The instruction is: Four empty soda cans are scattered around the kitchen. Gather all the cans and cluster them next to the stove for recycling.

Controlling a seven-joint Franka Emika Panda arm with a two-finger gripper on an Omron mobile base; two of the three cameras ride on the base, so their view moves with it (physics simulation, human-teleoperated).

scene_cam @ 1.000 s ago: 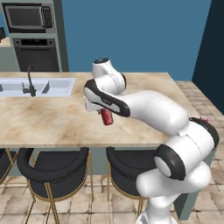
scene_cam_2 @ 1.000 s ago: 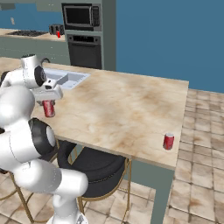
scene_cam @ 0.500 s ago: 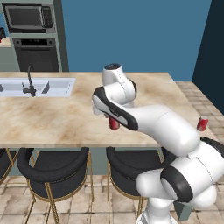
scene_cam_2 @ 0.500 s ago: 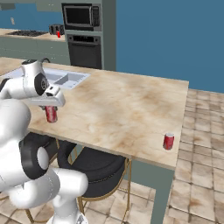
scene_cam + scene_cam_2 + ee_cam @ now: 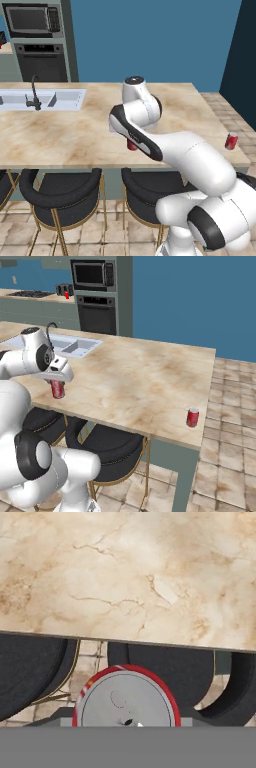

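From the left base view, a soda can (image 5: pixel 131 145) hung under the wrist at the near edge of the worktop (image 5: pixel 75 135), mostly hidden; a second can (image 5: pixel 231 141) stood well apart near the right-hand corner. From the right base view, the pincer (image 5: pixel 56 387) was closed on the held can's sides below the rim. Empty, thin-walled and slick, it would likely dent under hard squeezing, so a mid-body hold seemed wisest. In the hand view, its silvery top sat low, over the stools (image 5: pixel 30 672) past the worktop edge.

Held can (image 5: pixel 57 389) above island counter (image 5: pixel 145 381) front edge; second can (image 5: pixel 192 417) at right corner; sink (image 5: pixel 70 346) left.
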